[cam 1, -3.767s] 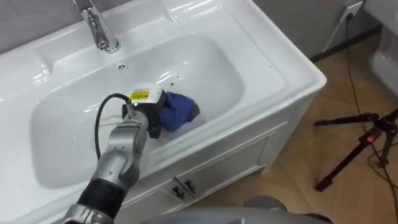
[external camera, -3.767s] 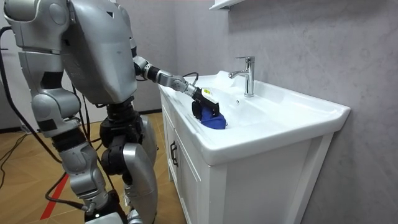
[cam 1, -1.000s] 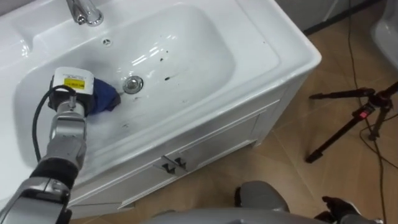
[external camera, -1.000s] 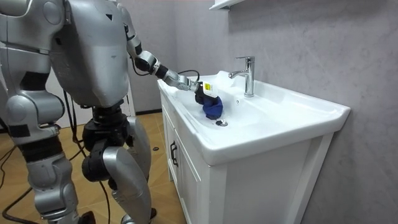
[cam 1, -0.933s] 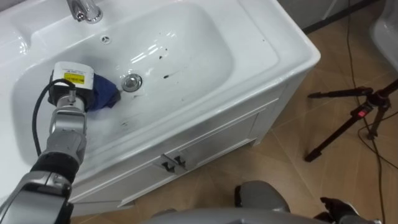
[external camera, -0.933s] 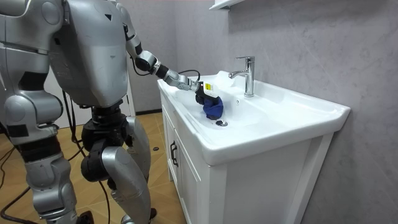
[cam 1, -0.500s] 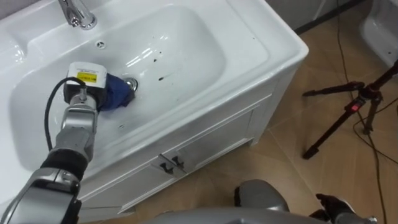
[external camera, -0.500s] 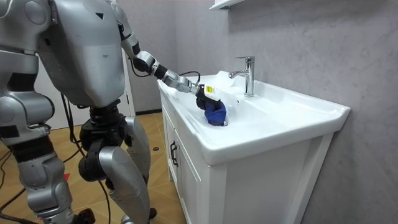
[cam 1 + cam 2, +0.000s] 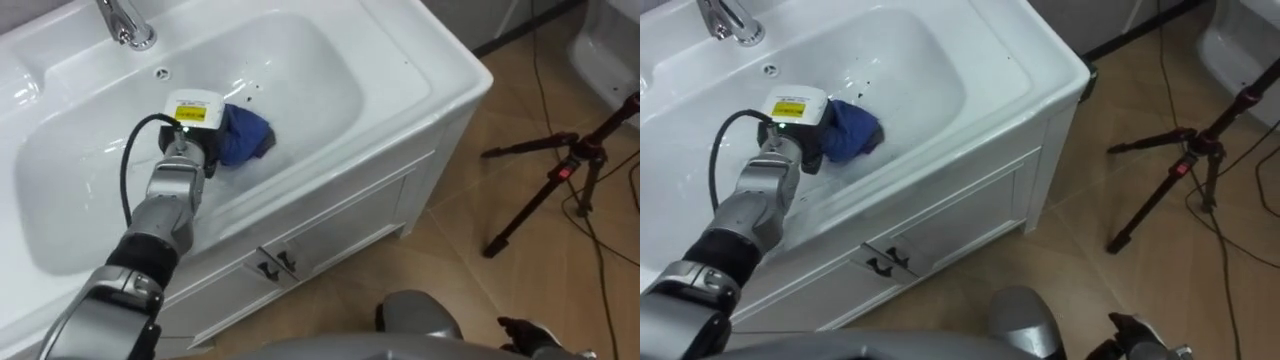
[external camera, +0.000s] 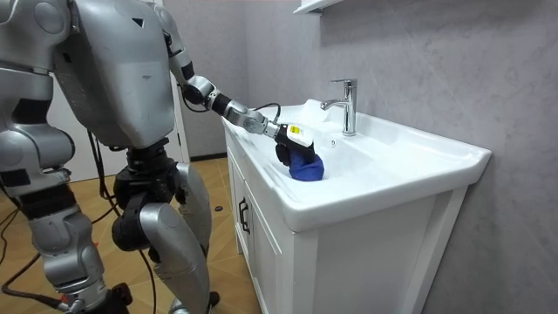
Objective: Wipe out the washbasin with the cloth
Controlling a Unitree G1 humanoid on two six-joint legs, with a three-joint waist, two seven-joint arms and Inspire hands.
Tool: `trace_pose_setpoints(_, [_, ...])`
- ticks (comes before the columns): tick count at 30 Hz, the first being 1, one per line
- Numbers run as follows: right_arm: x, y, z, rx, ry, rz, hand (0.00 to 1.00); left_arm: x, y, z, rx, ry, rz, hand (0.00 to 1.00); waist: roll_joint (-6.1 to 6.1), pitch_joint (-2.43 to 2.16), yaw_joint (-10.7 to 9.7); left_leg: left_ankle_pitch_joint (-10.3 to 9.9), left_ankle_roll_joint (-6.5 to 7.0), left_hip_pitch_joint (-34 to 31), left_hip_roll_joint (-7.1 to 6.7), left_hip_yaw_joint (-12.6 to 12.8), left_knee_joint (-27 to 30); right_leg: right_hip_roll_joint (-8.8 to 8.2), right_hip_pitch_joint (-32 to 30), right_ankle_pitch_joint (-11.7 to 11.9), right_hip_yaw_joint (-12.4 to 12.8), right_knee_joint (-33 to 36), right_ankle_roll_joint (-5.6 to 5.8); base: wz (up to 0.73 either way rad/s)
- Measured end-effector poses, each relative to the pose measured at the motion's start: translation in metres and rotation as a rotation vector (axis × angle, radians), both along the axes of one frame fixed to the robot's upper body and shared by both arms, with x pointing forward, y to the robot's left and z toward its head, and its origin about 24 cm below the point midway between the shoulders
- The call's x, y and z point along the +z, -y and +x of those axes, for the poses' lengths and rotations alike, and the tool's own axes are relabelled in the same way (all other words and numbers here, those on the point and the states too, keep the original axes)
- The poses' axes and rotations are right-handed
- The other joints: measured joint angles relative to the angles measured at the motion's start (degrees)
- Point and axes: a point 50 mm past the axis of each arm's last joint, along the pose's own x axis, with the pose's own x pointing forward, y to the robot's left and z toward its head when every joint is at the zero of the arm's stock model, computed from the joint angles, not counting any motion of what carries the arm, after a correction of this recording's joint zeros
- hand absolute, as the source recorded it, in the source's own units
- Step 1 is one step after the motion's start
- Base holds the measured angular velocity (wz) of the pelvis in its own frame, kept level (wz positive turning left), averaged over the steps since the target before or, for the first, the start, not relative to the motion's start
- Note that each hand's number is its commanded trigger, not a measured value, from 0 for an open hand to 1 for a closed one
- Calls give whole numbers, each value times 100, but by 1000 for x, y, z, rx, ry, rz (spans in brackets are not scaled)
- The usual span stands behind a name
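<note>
The blue cloth (image 9: 243,138) is shown bunched on the floor of the basin (image 9: 320,85), touching the left hand (image 9: 188,148) at its 3 o'clock. The hand is closed on it.

The white cabinet (image 10: 261,249) stands hard against a grey, rough-plastered wall (image 10: 418,61), with small dark handles (image 9: 270,268) where its two doors meet. Above the cabinet a white shelf (image 10: 316,6) juts from that wall. Brown wood-look floor (image 9: 470,290) spreads before the cabinet, and a black tripod (image 9: 560,175) stands just off its corner.
</note>
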Motion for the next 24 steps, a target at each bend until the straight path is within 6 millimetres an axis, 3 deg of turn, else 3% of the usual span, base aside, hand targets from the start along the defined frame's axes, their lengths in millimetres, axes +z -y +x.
trace_pose_setpoints(2, [0,-1,0,11,0,1,0,1,8,0,-19,0,-14,100,30,-24,-1,-5,2,78,-1,27,-60,12,72,24,24,-66,13,-8])
trace_pose_setpoints(10, [-3,-9,-1,18,1,23,0,4,20,1,-70,-8,-18,100,51,-38,-185,-68,3,244,-4,120,-104,21,175,15,79,-66,24,-6])
trace_pose_setpoints(24, [-5,-6,-31,-26,-89,40,0,-3,16,-2,-77,-37,-19,100,55,-36,-315,-75,-9,669,-16,226,-363,111,550,38,251,-352,61,-6])
